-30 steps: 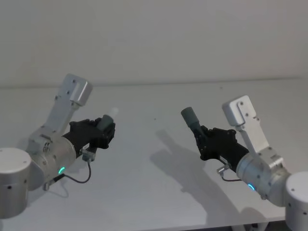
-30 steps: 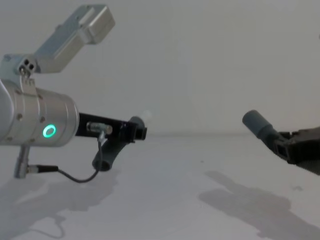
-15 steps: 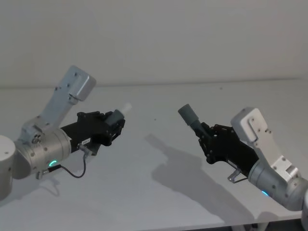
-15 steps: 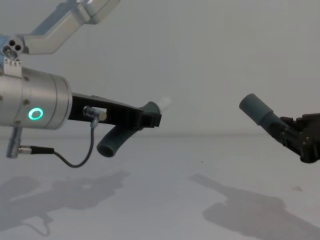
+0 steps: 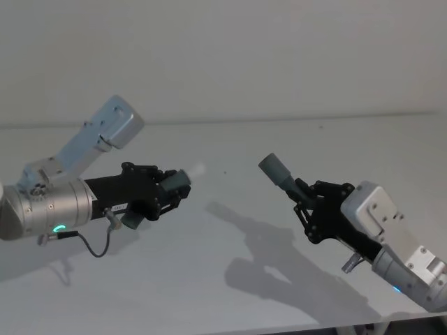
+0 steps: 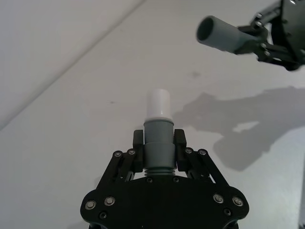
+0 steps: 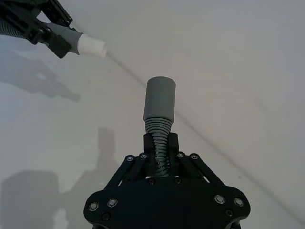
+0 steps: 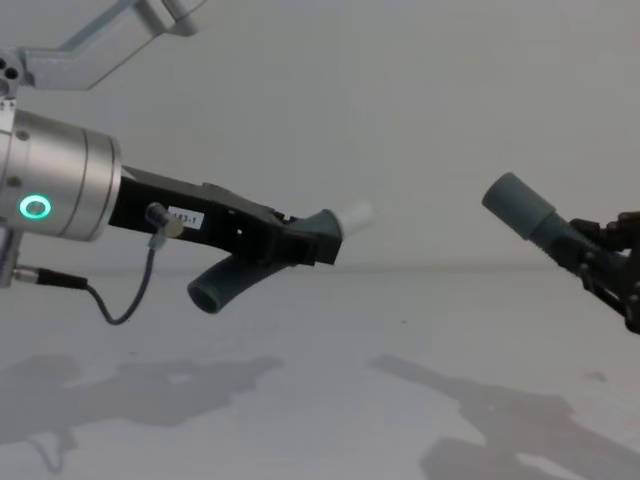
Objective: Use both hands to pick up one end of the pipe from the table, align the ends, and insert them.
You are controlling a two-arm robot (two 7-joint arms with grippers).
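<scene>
- My left gripper (image 5: pixel 171 187) is clamped hard on the white-tipped hose piece (image 8: pixel 228 284), jaws pressed in on the grey collar just behind the tip.
- I'm holding that piece up off the table (image 5: pixel 230 279), over the left half of the surface.
- The white tip (image 6: pixel 158 103) pokes out past the jaws toward the right arm, and the ribbed tail droops below the gripper.
- The green ring light (image 8: pixel 36 207) is glowing on the left wrist.
- My right gripper (image 5: pixel 305 197) is closed tight on the cuffed hose piece (image 7: pixel 159 131), gripping the ribbed part, in the air over the right half of the surface.
- The grey cuff (image 5: pixel 274 167) sticks up out of the jaws and slants toward the left arm; from the left wrist I can see its open mouth.
- The two ends are well apart, bare table below the gap.
- From the chest they sit at about the same height, each angled upward, so not in line.
</scene>
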